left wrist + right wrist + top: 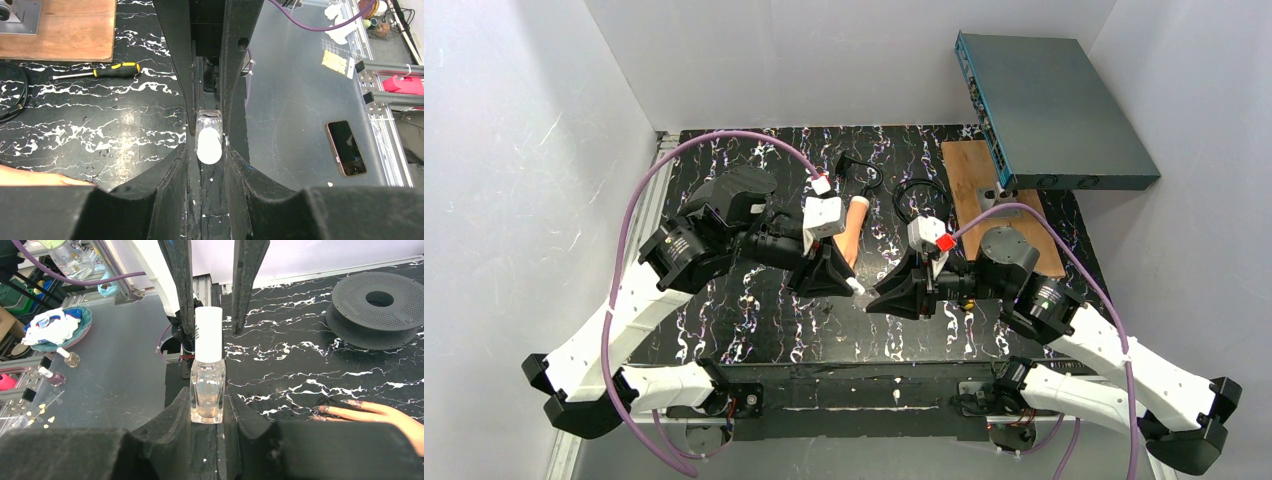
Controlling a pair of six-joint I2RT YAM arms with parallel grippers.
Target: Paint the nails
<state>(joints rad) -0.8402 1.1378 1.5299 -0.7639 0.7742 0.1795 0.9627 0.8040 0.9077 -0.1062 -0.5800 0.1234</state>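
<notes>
A clear nail polish bottle [207,390] with a white cap [208,335] is between my two grippers, above the table's near middle. My right gripper [207,407] is shut on the glass body. My left gripper [208,150] is closing on the white cap [209,145], which sits on the bottle. In the top view the grippers face each other tip to tip, left gripper [849,283] and right gripper [880,300]. The flesh-coloured mannequin hand [855,225] lies behind the left gripper. Its dark purplish nails [325,409] show at the right wrist view's lower right, apart from the bottle.
A wooden board [984,190] lies at the back right, with a blue-grey box [1049,110] overhanging it. A black cable [914,195] lies mid-back. A yellow-handled screwdriver [100,71] lies near the board. A black spool [377,307] lies on the marbled mat [754,320].
</notes>
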